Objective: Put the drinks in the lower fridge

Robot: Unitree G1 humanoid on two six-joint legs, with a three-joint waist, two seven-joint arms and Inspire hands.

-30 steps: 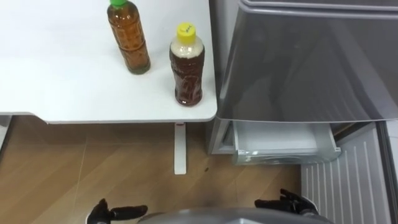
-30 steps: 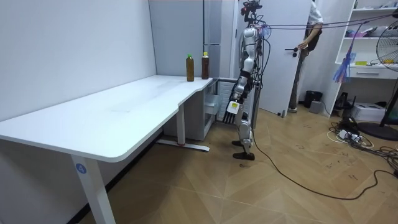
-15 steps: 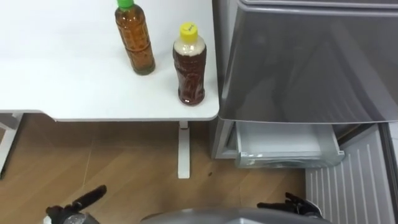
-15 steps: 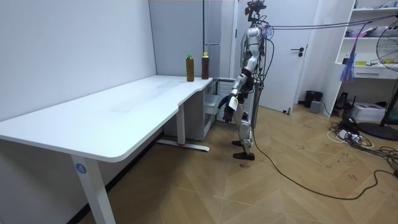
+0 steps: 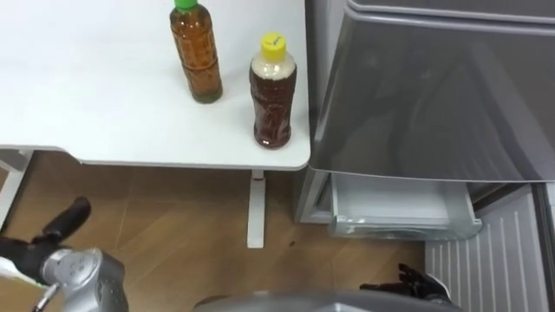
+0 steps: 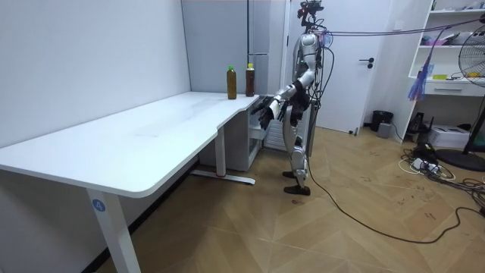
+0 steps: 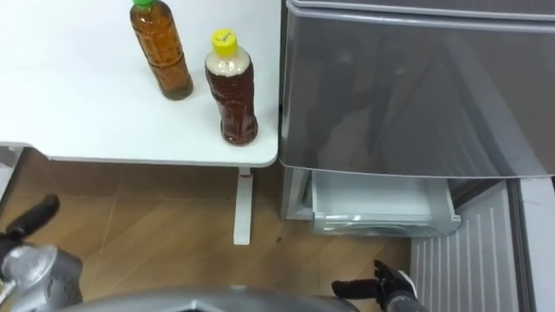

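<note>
Yellow-capped bottle [image 5: 272,91] near table [image 5: 87,113] edge

This looks to me like an office or test room rather than a home, though I can't be sure: long white bench [image 6: 151,136] at nine o'clock, grey fridge [image 6: 267,30] at twelve, white door [image 6: 356,68] at one, cluttered shelves [image 6: 455,83] and loose floor cables [image 6: 432,163] at three.

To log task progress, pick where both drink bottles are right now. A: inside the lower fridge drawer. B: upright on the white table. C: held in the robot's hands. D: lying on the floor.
B: the green-capped bottle and the yellow-capped bottle both stand upright near the corner of the white table, beside the fridge.
</note>
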